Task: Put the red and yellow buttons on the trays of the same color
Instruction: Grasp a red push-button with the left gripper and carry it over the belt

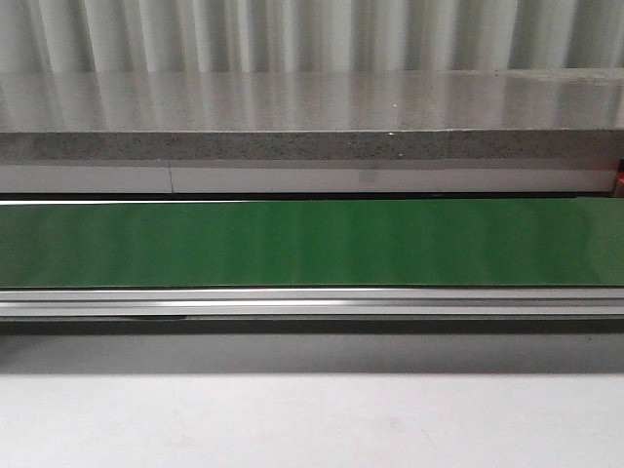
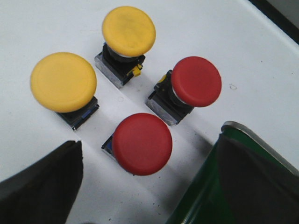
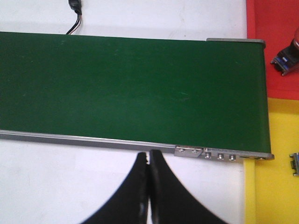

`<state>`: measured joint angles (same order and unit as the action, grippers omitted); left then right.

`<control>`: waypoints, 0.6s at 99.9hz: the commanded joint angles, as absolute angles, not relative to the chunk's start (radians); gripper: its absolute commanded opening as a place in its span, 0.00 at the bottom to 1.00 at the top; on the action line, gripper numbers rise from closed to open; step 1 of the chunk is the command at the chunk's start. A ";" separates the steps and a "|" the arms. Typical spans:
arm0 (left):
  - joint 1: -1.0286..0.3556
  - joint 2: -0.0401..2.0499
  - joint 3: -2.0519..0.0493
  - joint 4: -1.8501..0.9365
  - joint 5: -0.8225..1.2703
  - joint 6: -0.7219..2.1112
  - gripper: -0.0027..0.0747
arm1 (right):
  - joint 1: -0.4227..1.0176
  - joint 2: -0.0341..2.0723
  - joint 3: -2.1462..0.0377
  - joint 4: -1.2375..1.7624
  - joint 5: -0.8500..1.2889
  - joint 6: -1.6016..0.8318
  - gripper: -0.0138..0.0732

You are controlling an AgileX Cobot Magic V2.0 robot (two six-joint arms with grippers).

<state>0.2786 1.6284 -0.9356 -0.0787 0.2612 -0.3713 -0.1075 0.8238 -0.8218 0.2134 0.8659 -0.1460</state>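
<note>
Four buttons, two yellow buttons [image 2: 63, 81] and two red buttons [image 2: 142, 143], sit close together on the white table [image 2: 196, 28] near the green belt's [image 3: 131, 88] end. The left gripper [image 2: 149, 186] hangs spread wide over them, holding nothing, and could bump a neighbor. The right gripper [image 3: 148, 161] is pinched closed and empty near the belt's edge.

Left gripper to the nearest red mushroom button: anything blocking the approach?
Nothing visible. The left gripper is open, with the nearest red mushroom-cap button just ahead between its fingers. The other red button and two yellow buttons stand beyond it, apart.
</note>
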 commanded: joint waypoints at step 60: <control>0.283 1.716 -0.998 -0.100 0.185 -0.378 0.75 | -0.105 0.817 -0.845 0.218 0.822 -0.156 0.08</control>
